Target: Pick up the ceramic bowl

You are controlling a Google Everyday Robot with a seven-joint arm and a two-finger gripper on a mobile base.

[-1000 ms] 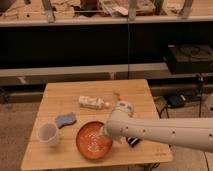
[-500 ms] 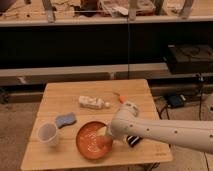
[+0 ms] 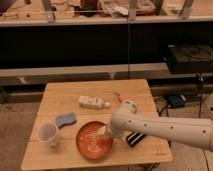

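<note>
The ceramic bowl (image 3: 92, 142), a wide shallow orange-brown dish with pale ring marks inside, rests on the wooden table (image 3: 65, 92) near its front edge. My white arm reaches in from the right. Its end, with the gripper (image 3: 106, 131), sits low over the bowl's right inner side and hides that part of the rim. The gripper is open and the bowl lies flat on the table. From here I cannot tell whether it touches the bowl.
A translucent white cup (image 3: 48, 134) stands left of the bowl, with a blue sponge (image 3: 66, 119) behind it. A white bottle (image 3: 93, 103) lies mid-table. A dark striped packet (image 3: 135, 138) lies right of the bowl, under the arm. Dark shelving runs behind the table.
The arm's end has shifted down and slightly right, still over the bowl's right side. The bowl and the other items have not moved.
</note>
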